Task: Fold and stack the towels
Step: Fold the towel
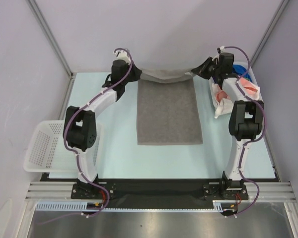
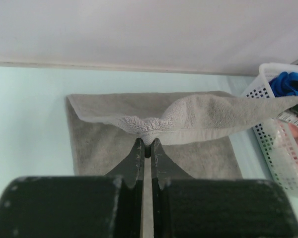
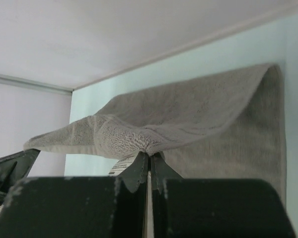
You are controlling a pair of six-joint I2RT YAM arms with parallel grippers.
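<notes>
At the left edge of the top view, a white plastic lattice basket is being carried by the pale green tabletop, partly past the table's left border; nothing can be made out inside it. To its right, the left gripper is being held at the upper middle of the frame, beside the far left corner of the rectangular grey terry-cloth towel. In the left wrist view its jaws are being pressed together on the towel's hemmed edge, which is being lifted clear of the layer below.

The towel itself is being kept in the centre of the top view; its lower part is lying flat on the table, while its far edge is being stretched between the two grippers, sagging slightly in the middle.

At the upper right, the right gripper is being held at the far right corner. In the right wrist view its jaws are being clamped on the towel just beside a small white label.

Furthest right, a second white lattice basket is being filled by a bunched blue towel and a salmon-pink towel; both are well apart from the grey one.
</notes>
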